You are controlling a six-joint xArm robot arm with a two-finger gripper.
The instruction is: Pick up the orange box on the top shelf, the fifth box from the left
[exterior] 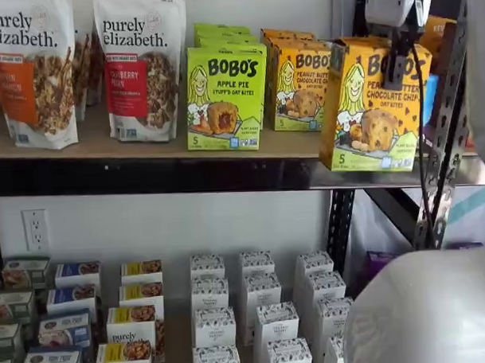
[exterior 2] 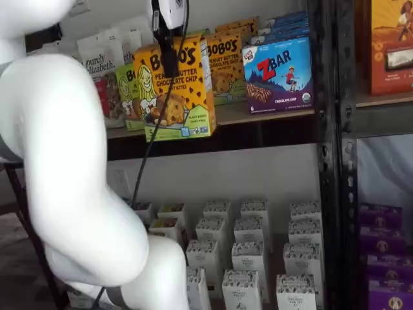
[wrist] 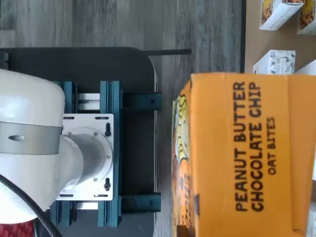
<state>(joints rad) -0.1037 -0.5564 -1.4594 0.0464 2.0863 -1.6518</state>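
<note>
The orange box (exterior: 371,105) reads "BOBO'S Peanut Butter Chocolate Chip" and hangs upright just in front of the top shelf (exterior: 147,175), its green bottom strip level with the black rail. My gripper (exterior: 398,72) comes down from above and is shut on the box's top, with a black finger over the front face. In a shelf view the same box (exterior 2: 174,90) sits under the gripper (exterior 2: 170,64), out past the shelf's front edge (exterior 2: 258,113). The wrist view shows the box's orange top panel (wrist: 247,148) close up.
On the shelf stand a lime-green Apple Pie box (exterior: 224,98), more orange Bobo's boxes (exterior: 301,88), a blue ZBar box (exterior 2: 279,74) and granola bags (exterior: 139,66). A perforated black upright (exterior: 444,142) rises right of the held box. Small white boxes (exterior: 259,308) fill the lower shelf.
</note>
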